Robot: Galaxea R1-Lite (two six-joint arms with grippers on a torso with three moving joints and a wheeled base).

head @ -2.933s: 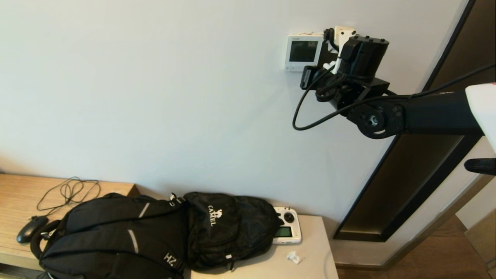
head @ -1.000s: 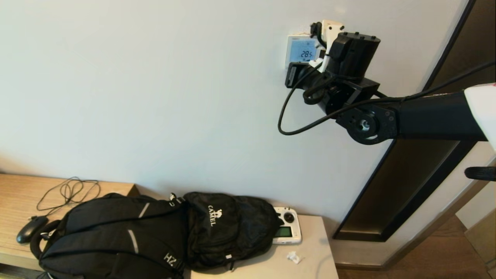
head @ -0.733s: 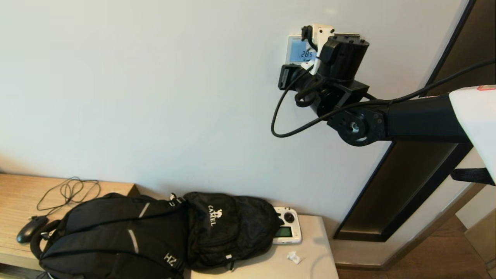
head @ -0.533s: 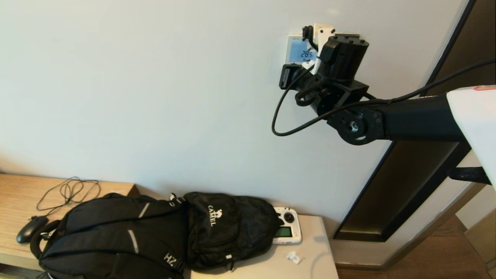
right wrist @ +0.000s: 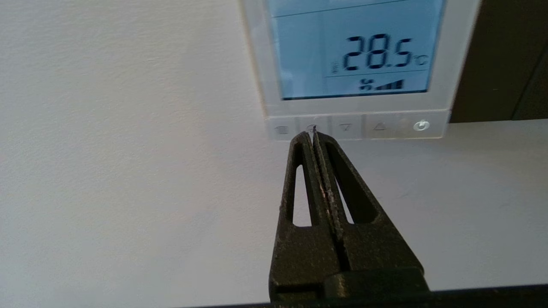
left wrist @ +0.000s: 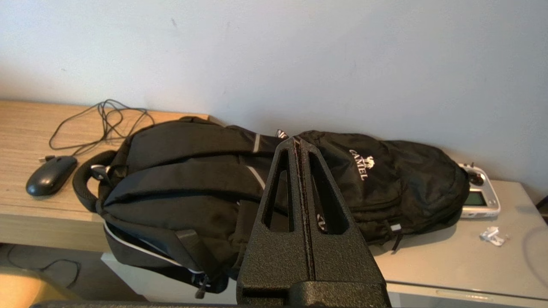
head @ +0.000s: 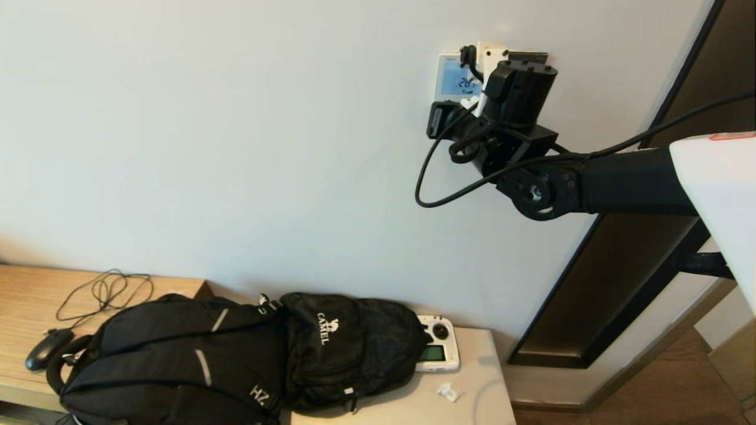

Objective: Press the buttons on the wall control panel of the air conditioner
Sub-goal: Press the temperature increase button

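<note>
Right black gripper (right wrist: 311,134), jaws pressed together, tip at the row of small pale grey buttons (right wrist: 357,127) below the lit blue screen of the white square wall control panel (right wrist: 454,64); left gripper (left wrist: 299,145) closed above black backpack (left wrist: 205,171).

Pale wall (head: 236,147) above a wooden desk (head: 23,295).

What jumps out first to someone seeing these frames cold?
The lit blue screen reading 28.5 on the wall control panel, high on the wall, grabs the eye first. Next is the right tool, shut, its tips at the second of the buttons from the screen's left end. Below, black backpacks fill the desk, with the left tool shut and hanging over them.
</note>
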